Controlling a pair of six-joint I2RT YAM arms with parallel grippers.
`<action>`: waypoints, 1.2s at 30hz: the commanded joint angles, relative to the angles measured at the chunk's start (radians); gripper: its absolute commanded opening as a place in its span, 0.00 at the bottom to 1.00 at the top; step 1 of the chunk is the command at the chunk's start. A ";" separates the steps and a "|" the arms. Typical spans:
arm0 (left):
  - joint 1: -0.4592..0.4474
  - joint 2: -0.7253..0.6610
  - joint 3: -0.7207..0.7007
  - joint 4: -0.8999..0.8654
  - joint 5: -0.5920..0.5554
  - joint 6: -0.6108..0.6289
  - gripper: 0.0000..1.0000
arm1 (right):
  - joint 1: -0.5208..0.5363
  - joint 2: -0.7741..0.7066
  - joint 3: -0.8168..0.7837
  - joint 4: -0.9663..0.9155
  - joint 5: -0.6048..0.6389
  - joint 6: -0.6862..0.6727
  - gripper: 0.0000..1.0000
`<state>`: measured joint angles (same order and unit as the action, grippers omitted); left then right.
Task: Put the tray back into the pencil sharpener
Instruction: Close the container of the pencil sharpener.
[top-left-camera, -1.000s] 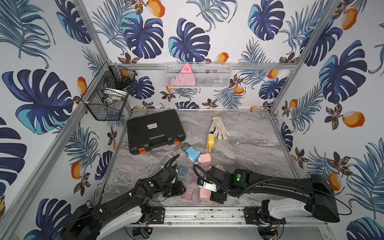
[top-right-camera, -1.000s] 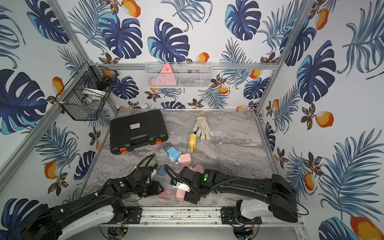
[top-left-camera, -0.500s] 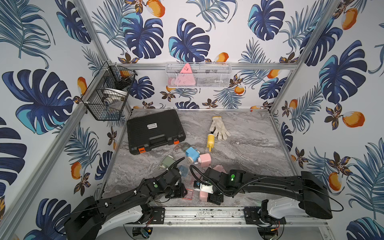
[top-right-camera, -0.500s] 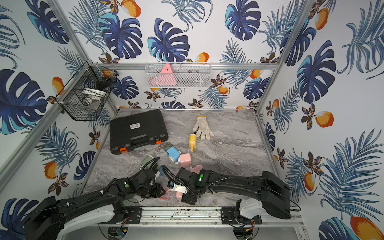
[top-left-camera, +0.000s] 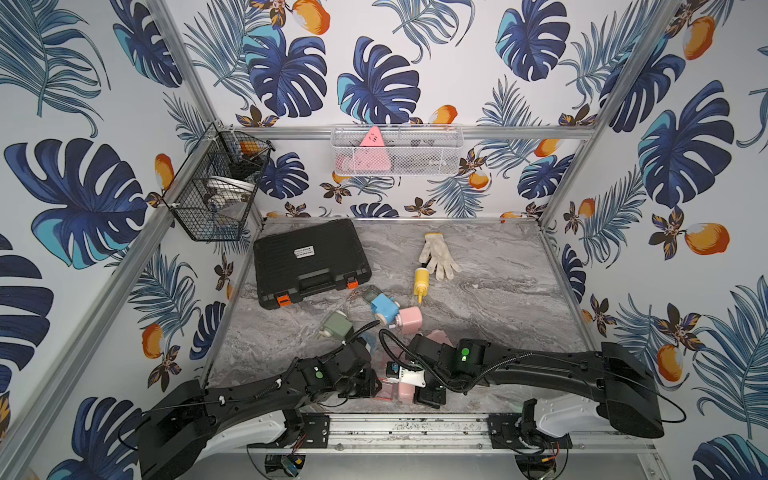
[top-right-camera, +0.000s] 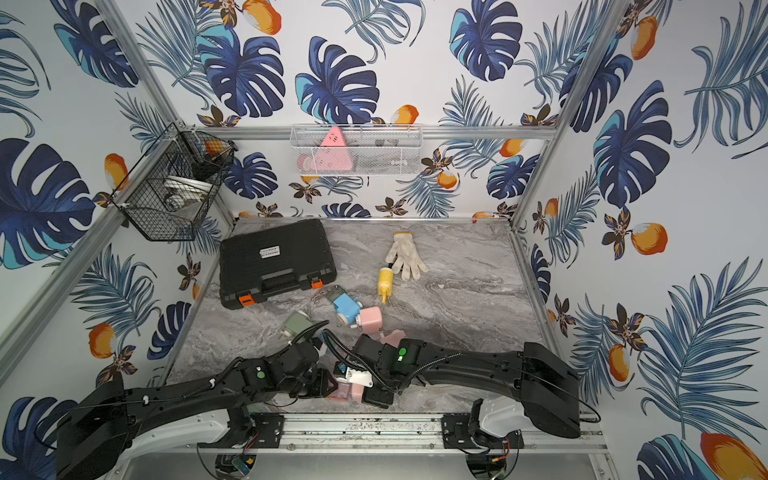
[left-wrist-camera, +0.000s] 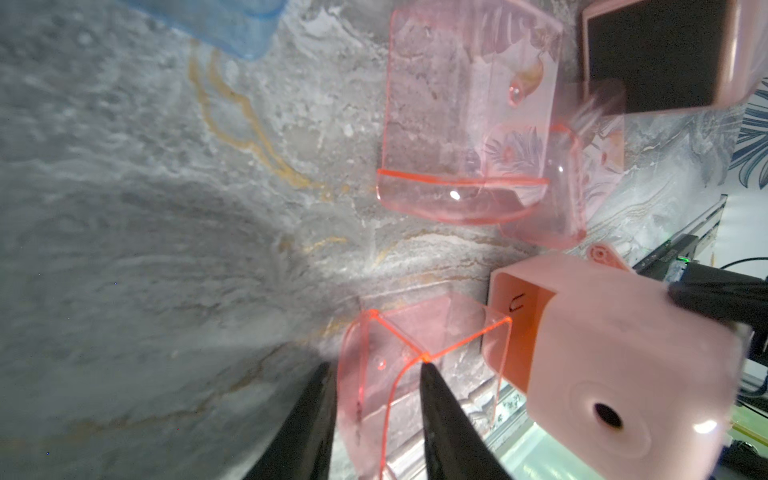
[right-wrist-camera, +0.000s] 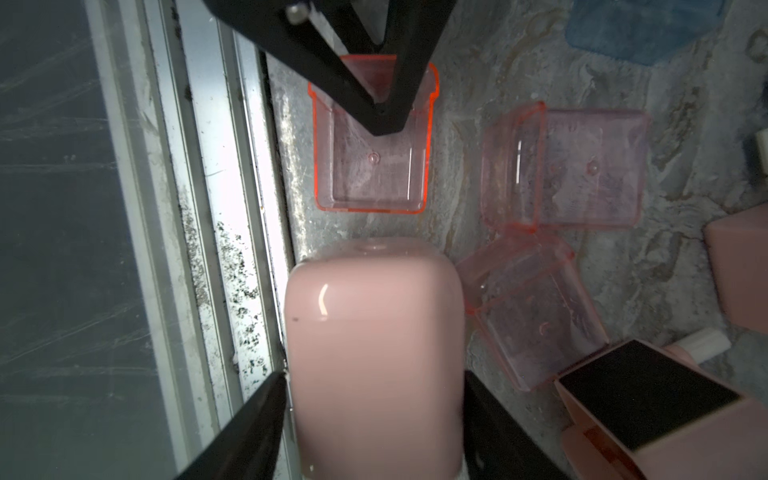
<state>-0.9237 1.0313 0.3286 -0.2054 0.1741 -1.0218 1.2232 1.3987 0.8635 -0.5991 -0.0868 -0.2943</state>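
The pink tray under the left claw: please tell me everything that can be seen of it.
The pink tray is a small box of clear pink plastic with rounded corners, orange-glowing edges and nothing inside. It sits open side up on the marble table, close to the front rail, next to the pink sharpener. The left claw straddles one wall; whether it pinches that wall cannot be told.

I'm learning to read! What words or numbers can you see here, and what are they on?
White label on the black case: too small to read.
Curved mark on the pink pencil sharpener: a hook-shaped sign, not a word.
Nothing else readable.
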 joint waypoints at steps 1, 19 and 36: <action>-0.020 0.014 0.002 0.052 -0.034 -0.032 0.37 | -0.001 0.005 0.003 0.015 -0.007 -0.012 0.66; -0.126 0.108 0.017 0.168 -0.074 -0.102 0.37 | -0.002 0.011 0.003 0.019 0.018 -0.009 0.64; -0.155 0.070 0.033 0.118 -0.149 -0.108 0.48 | -0.002 0.003 -0.008 0.026 0.018 -0.009 0.64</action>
<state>-1.0782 1.1290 0.3492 -0.0448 0.0715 -1.1297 1.2213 1.4078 0.8570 -0.5762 -0.0750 -0.2989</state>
